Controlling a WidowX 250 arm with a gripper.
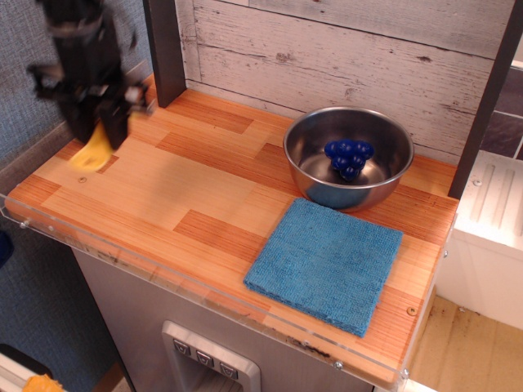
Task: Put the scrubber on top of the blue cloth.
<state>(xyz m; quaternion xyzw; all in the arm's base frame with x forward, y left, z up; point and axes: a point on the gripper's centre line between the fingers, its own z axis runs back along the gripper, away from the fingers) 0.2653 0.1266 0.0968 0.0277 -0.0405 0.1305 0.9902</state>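
Observation:
My gripper (96, 131) is at the far left of the counter, raised above the wood and blurred. It is shut on the scrubber (95, 152), whose yellow-orange handle hangs down below the fingers; its bristle head is hidden by the gripper. The blue cloth (327, 261) lies flat and square at the front right of the counter, far to the right of the gripper, with nothing on it.
A steel bowl (304, 135) holding a blue knobbly ball (349, 157) stands behind the cloth. A dark post (166, 49) stands at the back left, close to the gripper. A clear plastic lip (163, 273) runs along the counter's front edge.

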